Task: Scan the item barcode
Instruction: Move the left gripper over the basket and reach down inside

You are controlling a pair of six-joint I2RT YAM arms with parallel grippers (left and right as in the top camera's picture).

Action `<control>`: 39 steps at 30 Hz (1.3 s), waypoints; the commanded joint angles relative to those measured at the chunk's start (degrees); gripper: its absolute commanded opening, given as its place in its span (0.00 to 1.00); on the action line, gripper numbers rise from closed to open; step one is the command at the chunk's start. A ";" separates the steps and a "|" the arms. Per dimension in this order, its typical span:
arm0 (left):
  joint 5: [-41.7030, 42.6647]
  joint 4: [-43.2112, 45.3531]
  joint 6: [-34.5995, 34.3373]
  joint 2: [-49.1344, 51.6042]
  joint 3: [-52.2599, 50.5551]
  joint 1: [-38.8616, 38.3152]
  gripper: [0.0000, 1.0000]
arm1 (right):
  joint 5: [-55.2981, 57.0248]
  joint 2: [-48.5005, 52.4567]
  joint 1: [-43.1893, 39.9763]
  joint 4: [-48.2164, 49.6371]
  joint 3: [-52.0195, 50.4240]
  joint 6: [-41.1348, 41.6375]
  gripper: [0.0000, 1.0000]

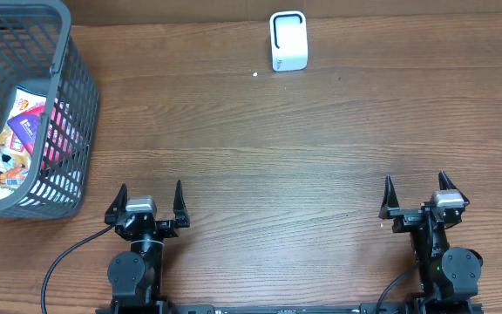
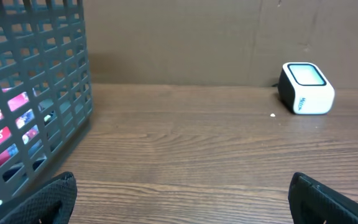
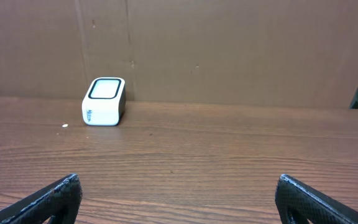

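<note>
Both sit wide open and empty at the near edge of the table [image 1: 277, 148]: left gripper [image 1: 151, 187] and right gripper [image 1: 415, 179]. The items are snack packets [image 1: 20, 131] piled in the grey basket [image 1: 75, 96] at far left, with the scanner [image 1: 288, 41] well apart at the back. My worry is that, reaching in, the left gripper snags the mesh wall or pinches two packets at once. I can't really tell which way any barcode faces, so a scan could miss.
</note>
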 commanded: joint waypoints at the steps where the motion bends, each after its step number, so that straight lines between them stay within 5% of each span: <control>1: 7.02 2.23 -3.78 -0.55 -0.24 0.31 1.00 | 0.33 -0.68 -0.04 0.35 -0.61 0.35 1.00; 7: 24.00 15.45 -6.58 -0.55 -0.22 0.31 1.00 | 0.33 -0.68 -0.04 0.35 -0.61 0.35 1.00; 11: 24.70 24.37 -6.14 -0.55 1.31 0.31 1.00 | 0.33 -0.68 -0.04 0.35 -0.61 0.35 1.00; 15: 24.48 21.27 -0.39 -0.50 8.33 0.33 1.00 | 0.33 -0.68 -0.04 0.35 -0.61 0.35 1.00; 18: 21.66 12.55 3.82 0.81 16.44 0.33 1.00 | 0.33 -0.68 -0.04 0.35 -0.61 0.35 1.00; 23: 9.46 -14.32 3.96 10.97 35.15 0.33 1.00 | 0.33 -0.68 -0.04 0.35 -0.61 0.35 1.00; 30: 26.43 -23.74 5.70 26.77 48.48 0.26 1.00 | 0.33 -0.68 -0.04 0.35 -0.61 0.35 1.00; 32: 21.94 -24.46 4.46 29.70 51.08 0.31 1.00 | 0.33 -0.68 -0.04 0.35 -0.61 0.35 1.00; 34: 11.06 -31.30 -4.17 36.85 59.43 1.07 1.00 | 0.33 -0.68 -0.04 0.35 -0.61 0.35 1.00; 39: 9.18 -54.58 -4.50 56.15 82.73 3.69 1.00 | 0.35 -0.68 -0.04 0.35 -0.61 0.35 1.00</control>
